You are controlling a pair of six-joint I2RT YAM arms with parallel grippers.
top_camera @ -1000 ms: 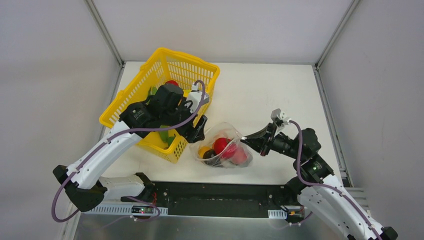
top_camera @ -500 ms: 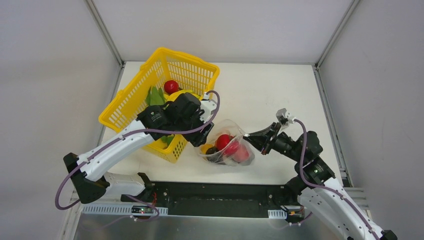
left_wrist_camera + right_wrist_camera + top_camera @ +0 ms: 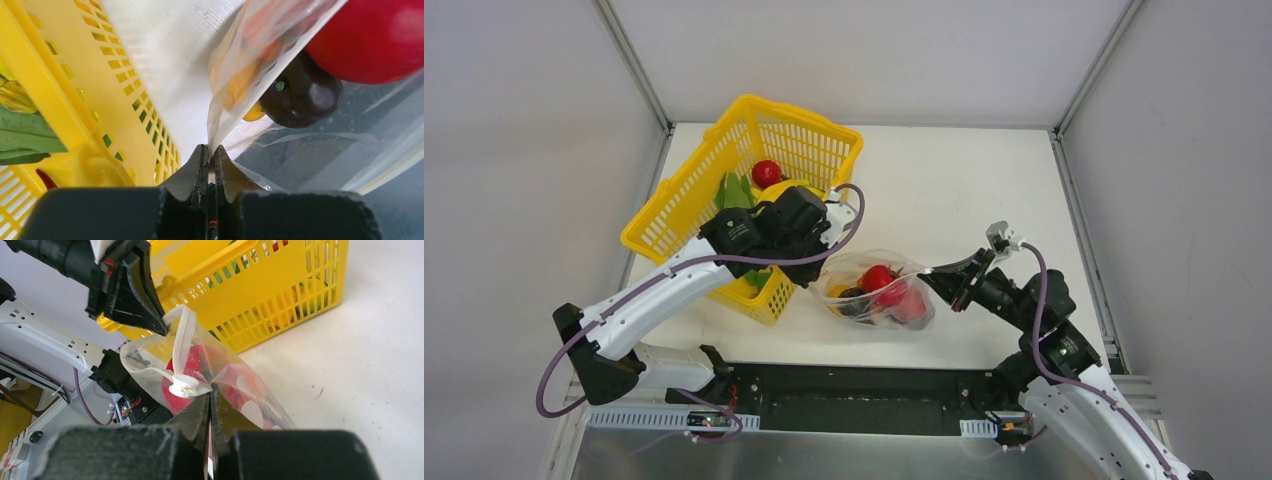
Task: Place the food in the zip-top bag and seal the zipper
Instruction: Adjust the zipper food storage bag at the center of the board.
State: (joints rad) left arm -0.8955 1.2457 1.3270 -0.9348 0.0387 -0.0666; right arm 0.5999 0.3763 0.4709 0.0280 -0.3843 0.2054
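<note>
Closing within the last second, the left gripper (image 3: 207,159) is now pinching the zip-top bag (image 3: 869,265) at its 9 o'clock edge, jaws pressed together on the clear film. Opposite, the right gripper (image 3: 209,395) is clamping the 3 o'clock edge just beside the white zipper (image 3: 182,340), so the bag is stretching between the two. Red and dark purple food (image 3: 876,281) is sitting inside. The bag is resting on the desk (image 3: 964,190) at the 4 o'clock corner of the yellow basket (image 3: 679,185), which is holding more pieces.
</note>
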